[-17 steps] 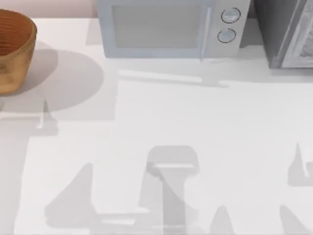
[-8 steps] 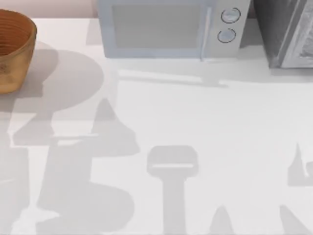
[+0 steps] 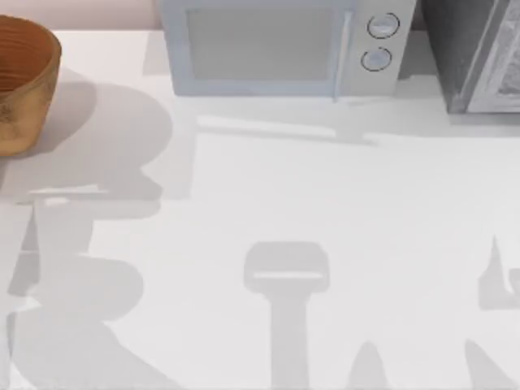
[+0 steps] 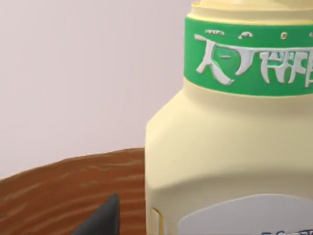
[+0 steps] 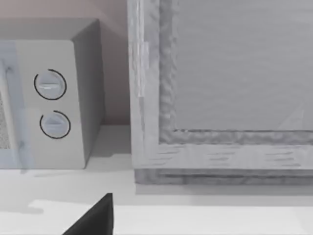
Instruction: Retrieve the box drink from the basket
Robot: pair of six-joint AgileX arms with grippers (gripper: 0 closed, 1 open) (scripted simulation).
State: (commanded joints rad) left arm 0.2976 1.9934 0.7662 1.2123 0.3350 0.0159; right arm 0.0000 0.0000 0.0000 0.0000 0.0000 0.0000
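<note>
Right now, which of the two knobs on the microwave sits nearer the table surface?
The lower knob on the microwave front, directly under the upper knob; the right wrist view shows it closer to the white table.

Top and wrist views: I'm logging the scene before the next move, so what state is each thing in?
Box drink: upright, cap on, close before the left pincer's camera, basket wall behind it.
Basket: upright at the table's far left.
Microwave: door shut, at the back.
Left pincer: a dark fingertip beside the drink; grip unclear.
Right pincer: a dark fingertip over the table, facing the grey cabinet.
</note>
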